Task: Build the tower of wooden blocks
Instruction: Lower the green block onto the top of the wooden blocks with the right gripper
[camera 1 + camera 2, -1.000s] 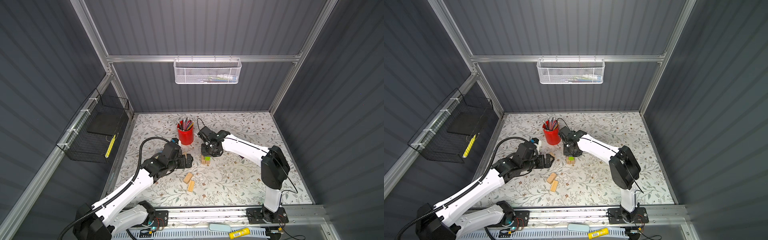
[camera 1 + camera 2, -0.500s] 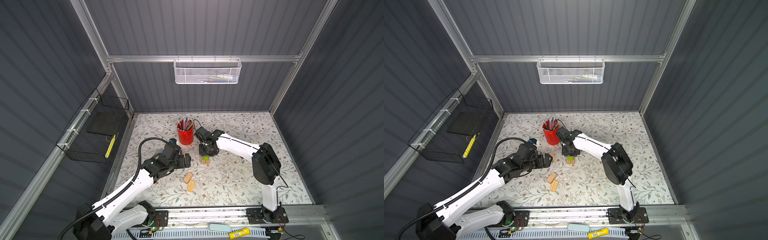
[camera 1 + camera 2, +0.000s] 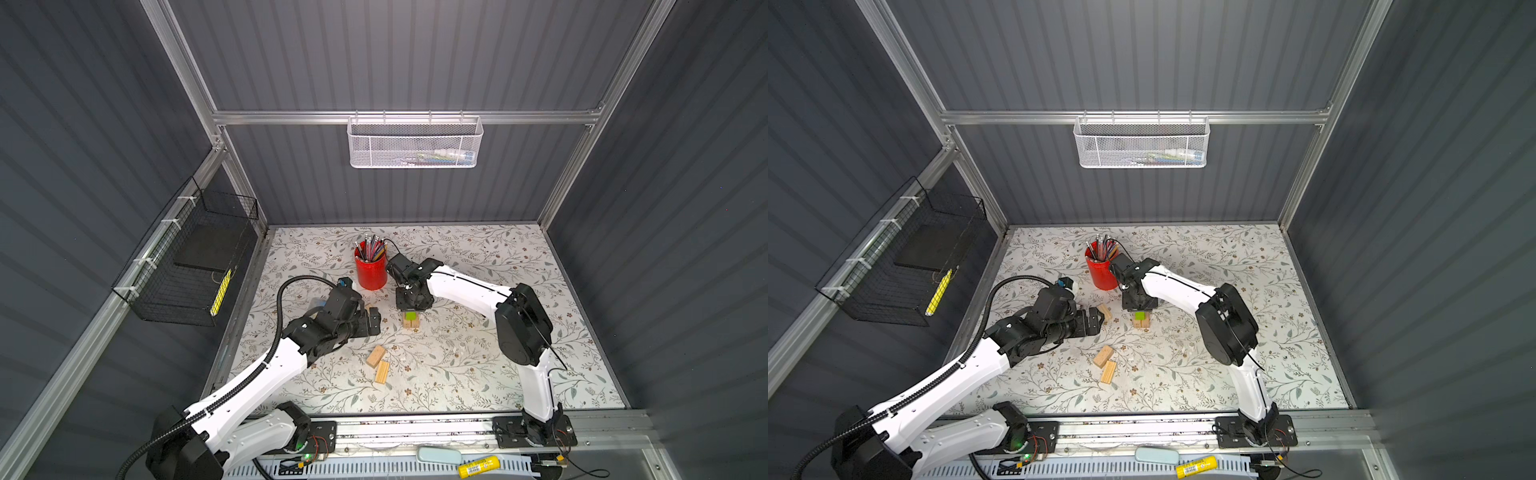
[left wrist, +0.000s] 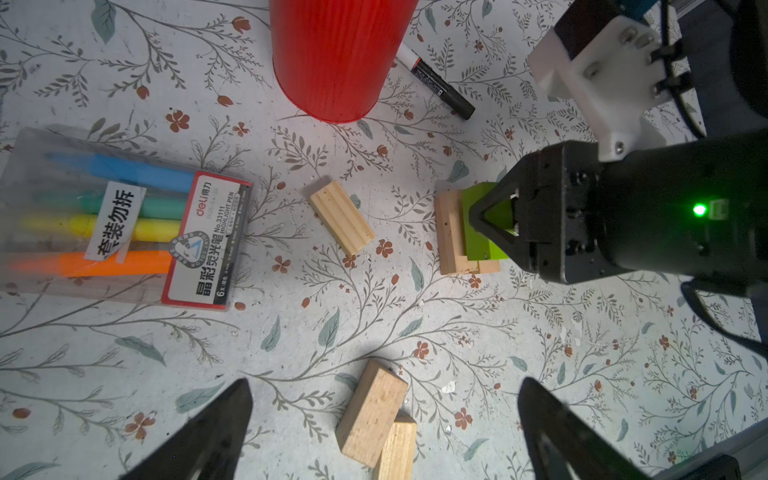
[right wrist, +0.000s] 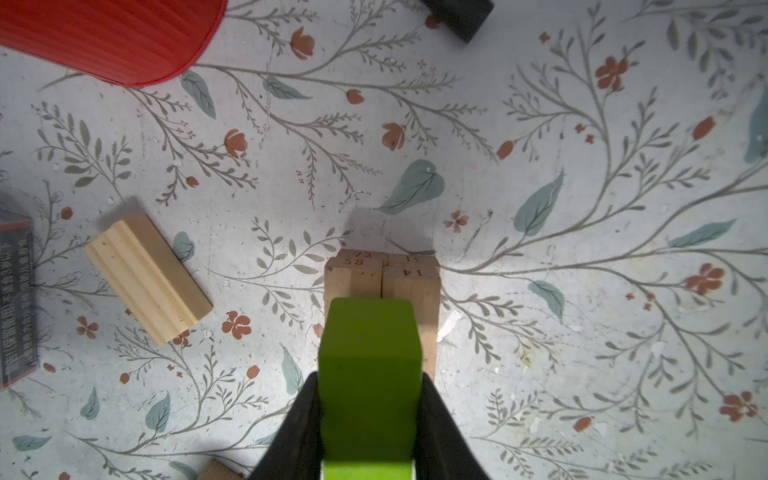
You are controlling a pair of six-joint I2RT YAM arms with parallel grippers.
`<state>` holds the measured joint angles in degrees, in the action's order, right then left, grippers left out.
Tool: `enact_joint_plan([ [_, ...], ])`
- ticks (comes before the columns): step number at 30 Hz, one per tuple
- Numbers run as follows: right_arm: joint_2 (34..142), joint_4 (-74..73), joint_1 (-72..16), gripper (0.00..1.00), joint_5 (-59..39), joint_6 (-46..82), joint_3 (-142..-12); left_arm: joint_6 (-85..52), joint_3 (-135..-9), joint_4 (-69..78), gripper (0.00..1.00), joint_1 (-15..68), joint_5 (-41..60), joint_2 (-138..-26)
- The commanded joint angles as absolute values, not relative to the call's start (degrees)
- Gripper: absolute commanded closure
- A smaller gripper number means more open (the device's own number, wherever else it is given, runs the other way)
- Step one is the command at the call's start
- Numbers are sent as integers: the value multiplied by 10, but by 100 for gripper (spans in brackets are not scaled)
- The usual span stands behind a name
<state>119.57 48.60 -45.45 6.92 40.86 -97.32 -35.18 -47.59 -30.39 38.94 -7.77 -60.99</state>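
Observation:
My right gripper (image 5: 370, 378) is shut on the lime green block (image 5: 370, 353), one finger against each long side. It holds the block over the tower (image 5: 382, 278), a low stack of pale wood blocks in two layers; whether the block rests on them I cannot tell. Both top views show the green block (image 3: 411, 316) (image 3: 1140, 316) under the right gripper (image 3: 410, 308). My left gripper (image 4: 384, 380) (image 3: 372, 322) is open, well above the mat left of the stack, with nothing between its fingers. Beneath it lie two loose pale blocks (image 4: 372, 417) (image 4: 397, 449). A grooved block (image 4: 341, 217) lies between the grippers.
A red pencil cup (image 3: 370, 270) stands just behind the stack. A highlighter pack (image 4: 120, 220) and a black marker (image 4: 436, 83) lie on the floral mat. A white mesh basket (image 3: 415, 141) hangs on the back wall and a black wire basket (image 3: 187, 266) on the left wall.
The right arm's elbow has swung leftward while its gripper stays over the stack with the green block. The left arm has hardly moved.

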Motion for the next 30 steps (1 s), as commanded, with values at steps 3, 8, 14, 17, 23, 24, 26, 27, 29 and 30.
enact_joint_plan([
  [3,1208,508,-452,75,84,404,-986,-357,-472,-312,0,390,-87,-614],
  [8,1210,509,-451,74,85,406,-984,-357,-473,-313,0,390,-87,-616],
  [14,1213,504,-451,71,77,410,-978,-355,-475,-312,0,390,-88,-617],
  [17,1214,501,-451,67,73,410,-977,-354,-475,-313,0,390,-88,-617],
  [23,1206,504,-449,59,68,410,-978,-352,-478,-315,0,390,-88,-620],
  [24,1203,504,-449,58,68,410,-978,-351,-478,-315,0,390,-88,-620],
  [26,1197,504,-449,55,64,411,-978,-351,-479,-315,0,390,-88,-621],
  [27,1193,504,-449,55,61,411,-978,-350,-481,-315,0,390,-88,-621],
  [29,1184,501,-448,52,55,412,-976,-349,-481,-316,0,390,-88,-621],
  [30,1178,500,-448,51,52,412,-975,-349,-482,-317,0,390,-88,-623],
])
